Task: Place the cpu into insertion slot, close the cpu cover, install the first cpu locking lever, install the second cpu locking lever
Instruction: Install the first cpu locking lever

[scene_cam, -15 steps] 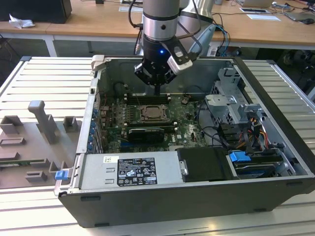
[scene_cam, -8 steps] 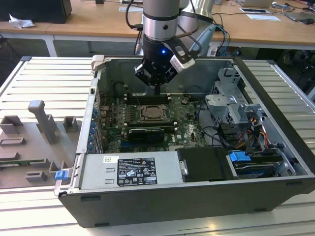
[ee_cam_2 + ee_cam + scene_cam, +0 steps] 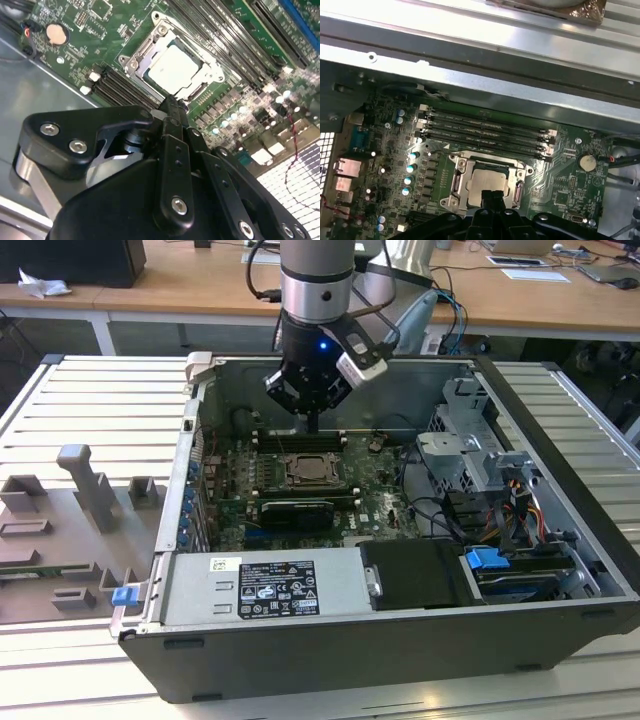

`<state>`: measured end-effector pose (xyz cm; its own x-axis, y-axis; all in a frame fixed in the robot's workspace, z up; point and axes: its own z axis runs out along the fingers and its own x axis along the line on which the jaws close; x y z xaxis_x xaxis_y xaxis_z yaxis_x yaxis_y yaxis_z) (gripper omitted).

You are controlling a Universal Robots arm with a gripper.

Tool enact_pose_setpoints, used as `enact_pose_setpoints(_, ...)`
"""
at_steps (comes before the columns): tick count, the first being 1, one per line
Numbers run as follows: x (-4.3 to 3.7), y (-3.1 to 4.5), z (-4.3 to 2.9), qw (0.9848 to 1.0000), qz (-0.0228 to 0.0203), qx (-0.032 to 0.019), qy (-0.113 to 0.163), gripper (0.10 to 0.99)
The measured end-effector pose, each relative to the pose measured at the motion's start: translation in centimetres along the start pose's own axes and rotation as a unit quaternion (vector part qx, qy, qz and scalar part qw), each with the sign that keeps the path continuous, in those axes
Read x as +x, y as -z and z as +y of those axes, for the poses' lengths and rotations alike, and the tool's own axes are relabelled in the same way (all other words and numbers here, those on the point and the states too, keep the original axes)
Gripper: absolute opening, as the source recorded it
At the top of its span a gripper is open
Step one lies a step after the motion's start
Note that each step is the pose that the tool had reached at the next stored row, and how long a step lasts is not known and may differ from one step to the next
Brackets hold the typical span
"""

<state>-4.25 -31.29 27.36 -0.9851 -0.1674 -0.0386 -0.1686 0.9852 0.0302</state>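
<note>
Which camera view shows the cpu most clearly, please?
The second wrist view: the cpu appears large and almost whole. In the first wrist view the gripper covers one edge; the exterior view shows it small, below the gripper.

cpu [image 3: 175,67] in insertion slot [image 3: 198,89], under cpu cover [image 3: 134,64]

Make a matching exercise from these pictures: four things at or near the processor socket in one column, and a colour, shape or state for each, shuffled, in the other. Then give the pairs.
Column one:
1. cpu
2. cpu cover
3. gripper
4. coin battery

Column two:
a. round disc
b. black, shut
c. pale silvery square, seated flat
d. thin silver frame with a square window, lying flat

Pairs: 1-c; 2-d; 3-b; 4-a
</note>
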Motion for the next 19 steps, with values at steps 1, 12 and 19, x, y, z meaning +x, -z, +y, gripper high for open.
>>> enact_pose_setpoints(1,0.01,-0.05,0.00,1.0000,-0.0003,0.0004,-0.010,0.106)
enact_pose_setpoints(12,1.62,-0.18,0.27,0.9991,-0.0013,0.0016,-0.042,0.106)
enact_pose_setpoints(19,3.33,-0.18,0.56,0.9991,-0.0013,0.0016,-0.042,0.106)
